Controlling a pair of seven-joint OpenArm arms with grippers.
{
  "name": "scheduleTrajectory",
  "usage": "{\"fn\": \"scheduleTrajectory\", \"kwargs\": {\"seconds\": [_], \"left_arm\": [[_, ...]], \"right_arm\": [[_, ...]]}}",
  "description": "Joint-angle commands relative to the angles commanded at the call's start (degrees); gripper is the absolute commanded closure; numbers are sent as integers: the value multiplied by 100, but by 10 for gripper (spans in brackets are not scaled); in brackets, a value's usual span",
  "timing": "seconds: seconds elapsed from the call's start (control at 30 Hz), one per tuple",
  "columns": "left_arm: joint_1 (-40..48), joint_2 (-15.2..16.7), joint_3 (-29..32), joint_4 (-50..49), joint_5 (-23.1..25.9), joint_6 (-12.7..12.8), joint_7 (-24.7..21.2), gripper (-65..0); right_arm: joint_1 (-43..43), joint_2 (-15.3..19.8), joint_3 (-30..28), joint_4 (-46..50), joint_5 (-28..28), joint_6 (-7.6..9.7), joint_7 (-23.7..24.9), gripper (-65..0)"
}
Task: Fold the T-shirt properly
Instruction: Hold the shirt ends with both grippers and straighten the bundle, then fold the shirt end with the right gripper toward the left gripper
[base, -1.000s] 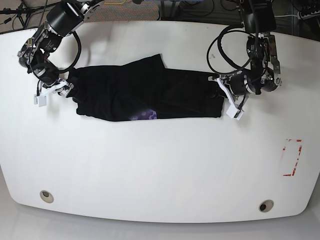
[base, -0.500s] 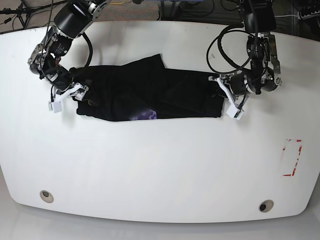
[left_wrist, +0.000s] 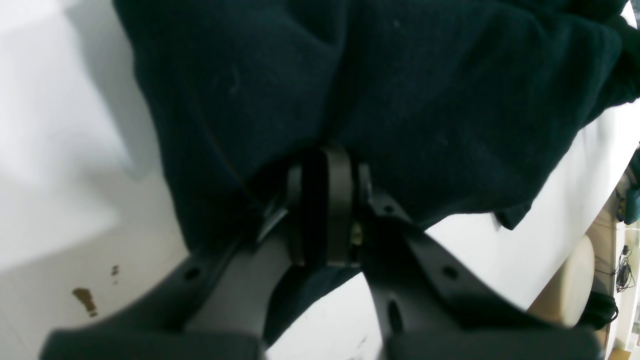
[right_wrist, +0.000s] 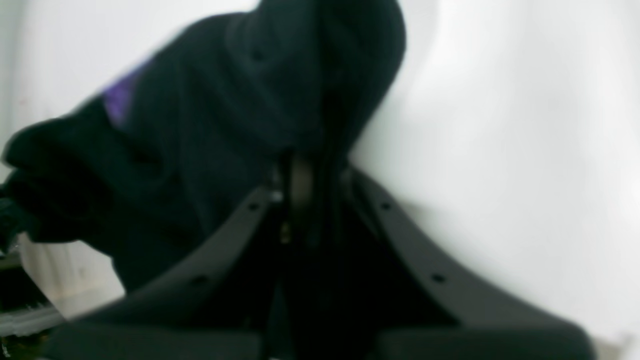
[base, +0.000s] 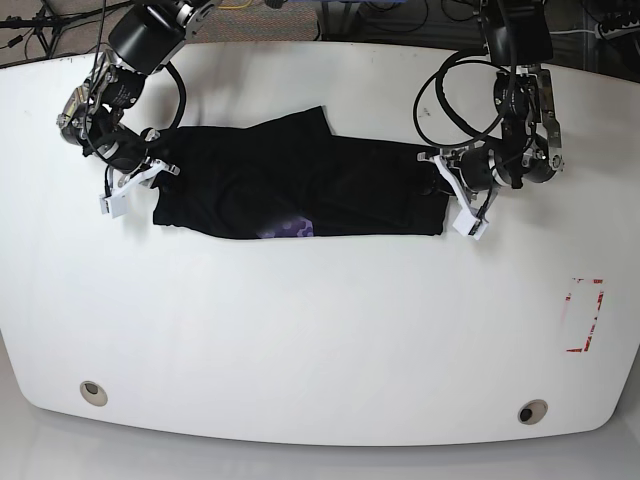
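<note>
The right wrist view was blurry, so its pinch looked likely. The big black cloth T-shirt (base: 300, 185) lay bunched on the white table (base: 320, 330). Both the left gripper (left_wrist: 325, 210) and right gripper (right_wrist: 300, 185) were clamped on its 2 ends.

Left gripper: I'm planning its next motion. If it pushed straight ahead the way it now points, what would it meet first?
The T-shirt. The left gripper is shut on its edge, so more black cloth lies directly ahead, bunched on the white table.
</note>
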Motion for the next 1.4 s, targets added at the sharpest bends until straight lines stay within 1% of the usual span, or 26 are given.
{"fn": "scheduleTrajectory", "kwargs": {"seconds": [0.07, 0.17, 0.23, 0.33, 0.4, 0.47, 0.53, 0.63, 0.77, 0.9, 1.03, 1.1, 1.2, 1.3, 1.4], "left_arm": [[0, 18, 9, 0, 0, 0, 0, -47], [-26, 185, 9, 0, 0, 18, -9, -47], [-35, 255, 9, 0, 0, 149, -9, -47], [-35, 281, 9, 0, 0, 457, -18, -49], [-44, 290, 9, 0, 0, 615, -26, -49], [-53, 308, 9, 0, 0, 712, -26, -49], [-158, 457, 18, -9, 0, 782, -35, -49], [-211, 545, 18, -9, 9, 879, -35, -49], [-246, 589, 18, -18, 9, 1213, -35, -49], [-343, 791, 18, -18, 9, 1468, -35, -50], [-360, 818, 18, -114, 9, 1503, -35, -50], [-360, 826, 18, -325, 0, 1503, -35, -50], [-369, 826, 18, -536, 0, 1503, -53, -50], [-369, 826, 18, -642, 0, 1503, -176, -50], [-352, 826, 18, -659, 0, 1503, -264, -50]], "right_arm": [[0, -9, 0, 26, -114, 0, 0, -6], [0, 18, 0, 35, -246, 0, 0, 0], [9, 53, 0, 123, -378, 0, -18, 0], [-26, 105, 0, 554, -519, 0, -18, 0], [-62, 97, -44, 888, -598, 0, -53, 0], [-132, 97, -220, 1143, -607, 0, -79, 0], [-229, 105, -536, 1574, -607, 0, -88, 0], [-264, 97, -826, 2040, -642, 0, -97, 0], [-352, 9, -1319, 2637, -598, 0, -97, 0], [-404, -158, -1908, 3305, -624, 0, -79, 0], [-431, -202, -2365, 3692, -607, 0, -79, 0], [-431, -281, -2673, 3815, -598, 0, -79, 0], [-422, -387, -2998, 3833, -598, 0, -79, 0], [-413, -448, -3314, 3824, -598, 0, -44, 0], [-396, -589, -3578, 3824, -598, 0, -44, 0]]}}
